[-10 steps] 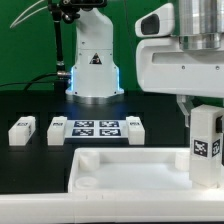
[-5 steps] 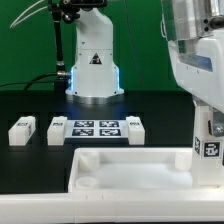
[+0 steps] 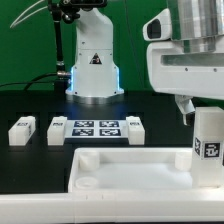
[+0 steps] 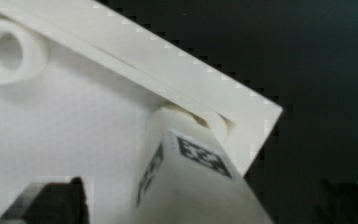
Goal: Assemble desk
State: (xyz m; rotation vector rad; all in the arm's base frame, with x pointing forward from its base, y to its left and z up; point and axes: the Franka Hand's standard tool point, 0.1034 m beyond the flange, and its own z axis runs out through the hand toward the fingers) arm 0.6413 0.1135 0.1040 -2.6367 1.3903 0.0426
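Observation:
The white desk top [image 3: 120,165] lies along the front of the exterior view, with a round corner socket [image 3: 87,183] at its left. My gripper [image 3: 207,112] is open around a white leg [image 3: 208,138], which stands upright on the top's right corner. In the wrist view the leg [image 4: 197,165] runs down to the top's corner, and its tag shows. The dark fingertips [image 4: 51,202] frame the leg. Another socket [image 4: 2,50] shows on the desk top [image 4: 69,120]. Three loose legs [image 3: 22,131] [image 3: 57,130] [image 3: 134,129] lie on the black table.
The marker board [image 3: 94,128] lies between the loose legs. The robot's white base [image 3: 92,65] stands behind it, with a green wall at the back. The arm's white body [image 3: 185,55] fills the upper right of the exterior view.
The wrist has turned over the right corner. The upright leg has turned with it, so its tag faces further to the exterior view's right. The loose legs and desk top have not moved.

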